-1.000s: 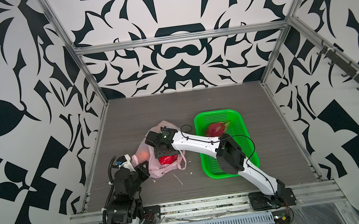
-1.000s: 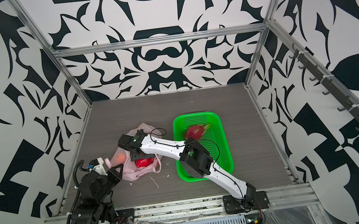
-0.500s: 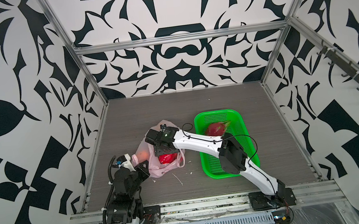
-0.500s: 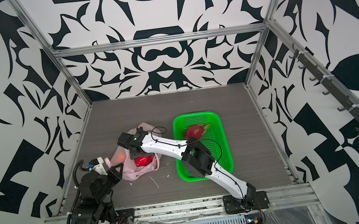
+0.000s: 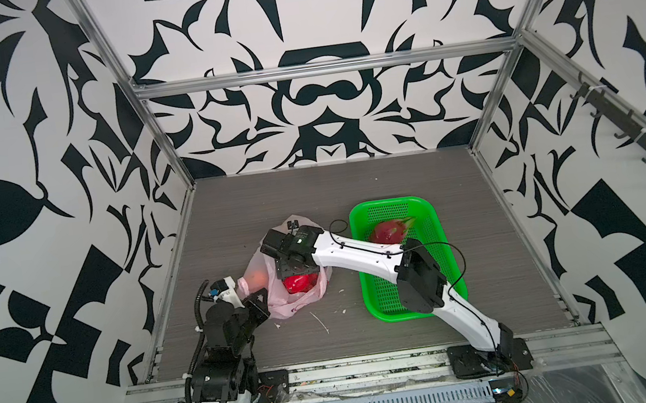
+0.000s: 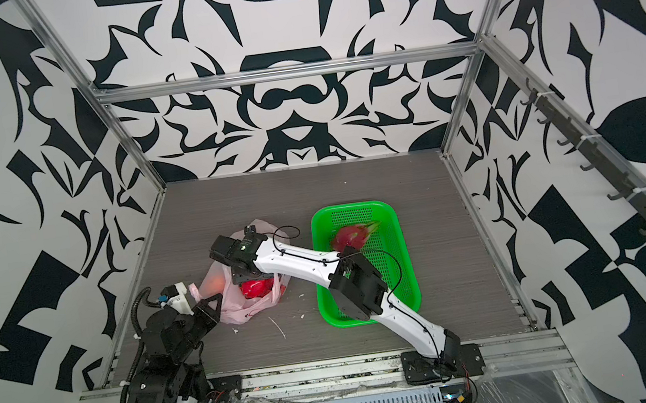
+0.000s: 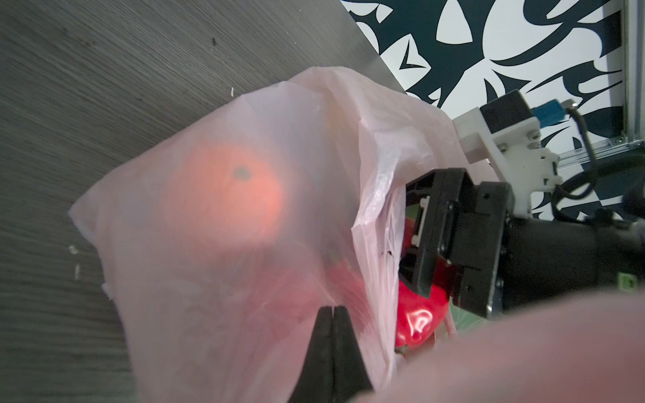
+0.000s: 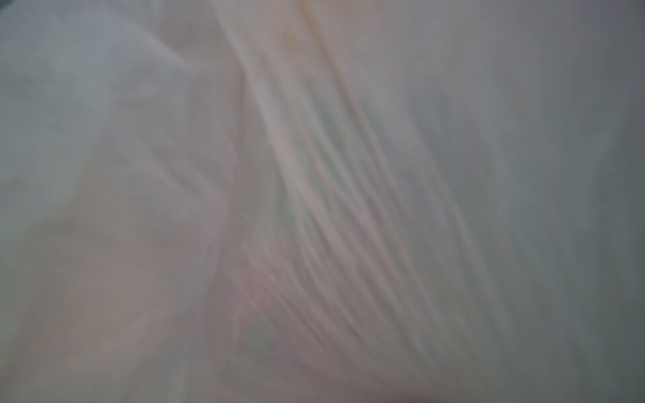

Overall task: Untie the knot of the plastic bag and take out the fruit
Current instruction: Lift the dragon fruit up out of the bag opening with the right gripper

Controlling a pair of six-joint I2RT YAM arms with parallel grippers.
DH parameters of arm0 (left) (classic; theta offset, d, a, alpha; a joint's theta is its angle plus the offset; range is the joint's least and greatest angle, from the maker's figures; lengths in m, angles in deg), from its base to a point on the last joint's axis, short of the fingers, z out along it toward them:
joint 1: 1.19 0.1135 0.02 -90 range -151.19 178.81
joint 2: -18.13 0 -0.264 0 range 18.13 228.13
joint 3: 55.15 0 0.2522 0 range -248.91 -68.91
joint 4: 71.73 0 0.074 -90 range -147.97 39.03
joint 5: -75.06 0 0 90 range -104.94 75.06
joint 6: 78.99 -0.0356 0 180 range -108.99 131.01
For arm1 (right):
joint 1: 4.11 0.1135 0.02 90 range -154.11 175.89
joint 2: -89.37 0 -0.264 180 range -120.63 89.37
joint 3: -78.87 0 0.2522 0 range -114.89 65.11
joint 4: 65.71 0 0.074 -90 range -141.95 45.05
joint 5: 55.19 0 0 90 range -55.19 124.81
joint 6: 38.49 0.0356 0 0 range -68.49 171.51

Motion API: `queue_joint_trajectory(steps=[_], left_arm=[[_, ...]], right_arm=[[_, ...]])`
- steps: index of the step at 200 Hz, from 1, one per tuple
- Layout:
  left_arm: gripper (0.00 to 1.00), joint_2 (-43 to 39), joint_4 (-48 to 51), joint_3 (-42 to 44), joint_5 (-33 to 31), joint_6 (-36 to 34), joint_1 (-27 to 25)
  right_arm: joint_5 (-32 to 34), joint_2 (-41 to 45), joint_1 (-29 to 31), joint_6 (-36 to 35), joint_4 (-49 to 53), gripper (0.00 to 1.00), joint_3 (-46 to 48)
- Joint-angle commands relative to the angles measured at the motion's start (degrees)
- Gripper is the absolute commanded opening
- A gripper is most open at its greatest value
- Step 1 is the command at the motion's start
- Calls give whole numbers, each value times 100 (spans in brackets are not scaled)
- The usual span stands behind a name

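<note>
**Step in hand:** fruit removal. The bag [image 5: 279, 306] is lying slumped on the table [image 5: 312, 195], just left of the basket [image 5: 388, 202], with its mouth gaping. No knot is showing in any view, so the untying is judged done. One dragon fruit [image 5: 388, 232] is already lying in the basket.

**Grippers:** The left gripper [image 7: 333, 310] is clenching, jaws together on a fold of film at the bag's near-left edge, and so is anchoring it. The right gripper [image 5: 296, 272] is reaching into the mouth from the basket side. Its jaws are standing wide either side of the red fruit [image 5: 297, 286]. Whether they are pressing on that fruit cannot be told. The right wrist view is giving only blurred film across the lens.

**Contents:** An orange [image 7: 223, 195] is showing through the film, inside the bag and left of the red fruit.

**Next move, as judged:** Closing on the red fruit, lifting it clear of the loose film and carrying it across to the basket. The left grip needs holding, or the bag is likely to drag along.

**Orientation:** In both top views the bag's long axis is running from far to near, leaning slightly. Its printed end is lying nearest the robot. The mouth appears to be facing up and toward the basket. The dragon fruit is lying across the basket, its green tip pointing right and away.
</note>
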Motion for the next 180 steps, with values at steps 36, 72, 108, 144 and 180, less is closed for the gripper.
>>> queue_joint_trajectory(steps=[36, 72, 108, 144, 180], left_arm=[[0, 99, -147, -102, 56, -13, -14], [0, 108, -153, -111, 58, -13, -10], [0, 193, -250, -137, 71, -4, -14], [0, 260, -363, -150, 66, 30, -13], [0, 441, -580, -202, 14, 73, -13]], right_arm=[[183, 759, 43, -86, -206, 9, -205], [174, 873, 45, -104, -255, 9, -204], [134, 994, 50, -126, -337, 9, -129], [77, 1161, 54, -115, -511, 8, 90], [54, 1268, 85, -161, -566, 8, 222]])
